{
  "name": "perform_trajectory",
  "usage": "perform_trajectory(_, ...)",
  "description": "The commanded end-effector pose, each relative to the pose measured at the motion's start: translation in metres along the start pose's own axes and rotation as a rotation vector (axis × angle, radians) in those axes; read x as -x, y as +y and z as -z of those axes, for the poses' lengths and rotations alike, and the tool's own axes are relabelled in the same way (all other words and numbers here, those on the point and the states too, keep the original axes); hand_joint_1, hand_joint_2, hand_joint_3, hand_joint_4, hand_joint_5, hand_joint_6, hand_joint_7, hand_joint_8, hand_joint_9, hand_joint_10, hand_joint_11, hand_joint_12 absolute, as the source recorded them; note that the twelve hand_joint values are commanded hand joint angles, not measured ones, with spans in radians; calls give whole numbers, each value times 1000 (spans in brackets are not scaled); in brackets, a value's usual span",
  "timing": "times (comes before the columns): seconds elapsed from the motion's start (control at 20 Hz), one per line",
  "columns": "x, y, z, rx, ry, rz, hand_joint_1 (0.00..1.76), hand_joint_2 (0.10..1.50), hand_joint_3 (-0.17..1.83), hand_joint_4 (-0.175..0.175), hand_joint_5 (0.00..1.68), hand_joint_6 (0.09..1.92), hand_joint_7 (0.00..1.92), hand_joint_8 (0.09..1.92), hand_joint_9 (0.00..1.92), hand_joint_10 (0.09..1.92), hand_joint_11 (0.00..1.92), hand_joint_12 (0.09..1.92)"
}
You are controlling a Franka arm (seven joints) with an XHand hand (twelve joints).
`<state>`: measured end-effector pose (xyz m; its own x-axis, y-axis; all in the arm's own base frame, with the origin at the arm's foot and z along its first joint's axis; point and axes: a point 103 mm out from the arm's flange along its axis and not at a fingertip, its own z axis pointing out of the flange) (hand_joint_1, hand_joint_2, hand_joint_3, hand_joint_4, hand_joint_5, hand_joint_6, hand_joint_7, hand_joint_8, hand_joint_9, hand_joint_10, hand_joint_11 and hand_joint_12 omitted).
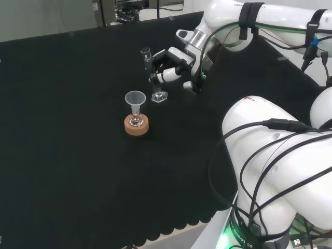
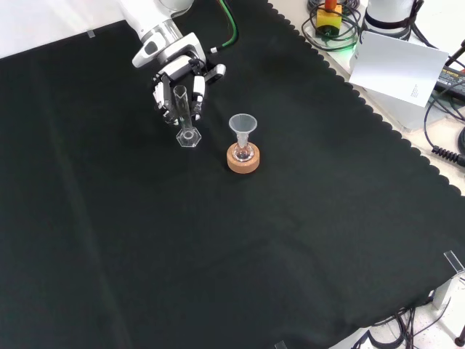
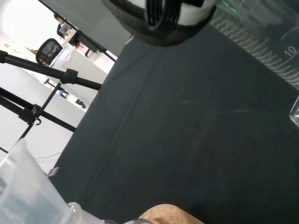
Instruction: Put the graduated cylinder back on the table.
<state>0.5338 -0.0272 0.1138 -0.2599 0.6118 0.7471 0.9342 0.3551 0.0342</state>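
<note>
In the upper middle of the head view, the clear glass graduated cylinder (image 1: 149,72) is seen upright, its hexagonal foot above the black-clothed tabletop (image 1: 62,155), the black and white hand's (image 1: 168,70) fingers (image 1: 167,75) curled round its tube. A clear funnel (image 1: 135,98) is seen in a small flask on a cork ring (image 1: 137,124) just beside, lower left.

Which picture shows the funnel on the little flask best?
The front view: the funnel stands whole and unblocked above the cork ring. The head view also shows it whole, though paler. The wrist view catches a blurred clear edge, probably the funnel.
</note>
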Motion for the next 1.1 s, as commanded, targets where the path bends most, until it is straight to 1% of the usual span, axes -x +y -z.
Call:
perform_trajectory(0.05,6,0,-1,19,10,-4,1299,1010,2,-175,1198,634,1253,595,1598,87,1297,672)
perform_trajectory(0.3,12,-1,-3,37,32,-1,1298,1010,2,-175,1197,637,1251,598,1593,87,1294,674)
perform_trajectory(0.55,18,-1,-4,54,35,-6,1298,1011,2,-175,1194,642,1248,602,1587,87,1292,676)
perform_trajectory(0.8,25,-3,-1,56,51,-12,1297,1013,3,-175,1189,649,1243,610,1576,87,1285,678)
perform_trajectory(1.1,28,-6,-5,63,52,-24,1294,1020,4,-175,1170,683,1221,647,1557,87,1266,689)
